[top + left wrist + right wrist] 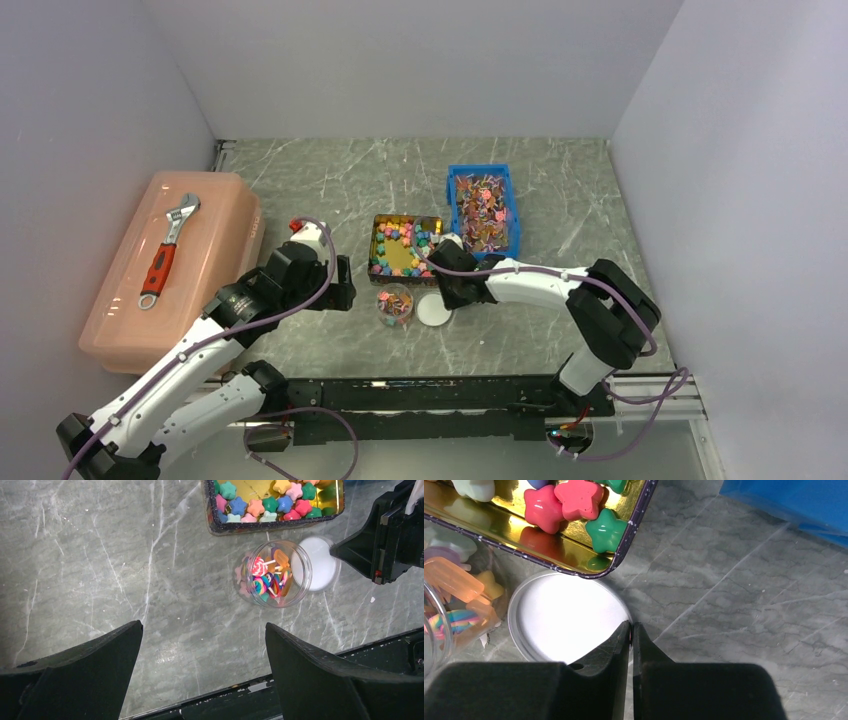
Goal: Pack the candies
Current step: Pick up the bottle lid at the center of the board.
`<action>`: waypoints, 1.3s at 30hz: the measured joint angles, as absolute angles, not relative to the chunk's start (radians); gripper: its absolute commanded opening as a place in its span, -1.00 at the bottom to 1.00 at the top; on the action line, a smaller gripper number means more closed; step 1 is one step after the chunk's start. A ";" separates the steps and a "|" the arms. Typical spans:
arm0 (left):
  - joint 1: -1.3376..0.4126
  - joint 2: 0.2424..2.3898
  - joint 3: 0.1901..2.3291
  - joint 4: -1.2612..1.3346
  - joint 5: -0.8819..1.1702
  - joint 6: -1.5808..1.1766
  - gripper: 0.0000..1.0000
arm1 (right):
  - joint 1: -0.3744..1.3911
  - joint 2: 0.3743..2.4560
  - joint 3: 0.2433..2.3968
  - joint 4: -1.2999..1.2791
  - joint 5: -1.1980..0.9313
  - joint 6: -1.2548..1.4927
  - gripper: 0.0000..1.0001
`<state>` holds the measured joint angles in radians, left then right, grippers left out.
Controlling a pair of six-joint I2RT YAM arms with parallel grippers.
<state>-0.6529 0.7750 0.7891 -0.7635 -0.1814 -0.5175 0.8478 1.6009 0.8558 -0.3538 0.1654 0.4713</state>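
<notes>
Star-shaped candies [400, 243] in pink, blue, green and yellow lie in an open gold tin [378, 222]; they also show in the left wrist view [270, 505] and the right wrist view [576, 497]. A small clear jar [394, 303] [272, 575] holds a few sweets and lollipops just in front of the tin. Its white lid [434, 310] [564, 617] lies flat to the jar's right. My right gripper [630, 626] is shut, its tips straddling the lid's right rim. My left gripper [202, 625] hangs open and empty above bare table, left of and nearer than the jar.
A blue bin [482, 172] of wrapped sweets stands behind and right of the tin. A pink lidded box [210, 215] with a red-handled wrench [168, 250] on it sits at the far left. A black rail [420, 395] runs along the near edge.
</notes>
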 measured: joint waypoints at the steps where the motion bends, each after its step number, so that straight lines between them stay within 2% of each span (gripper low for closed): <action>1: -0.653 0.775 0.789 -0.765 -0.181 -0.517 0.98 | 0.848 1.603 0.857 -0.354 0.167 0.471 -0.99; 13: -0.653 0.774 0.791 -0.768 -0.121 -0.517 0.98 | 0.853 1.573 0.855 -0.360 0.198 0.471 -1.00; 25: -0.653 0.774 0.825 -0.760 -0.006 -0.517 0.98 | 0.853 1.316 0.805 -0.399 0.235 0.459 -1.00; 39: -0.653 0.774 0.825 -0.629 0.256 -0.562 0.98 | 0.905 1.091 0.796 -0.407 0.189 0.408 -1.00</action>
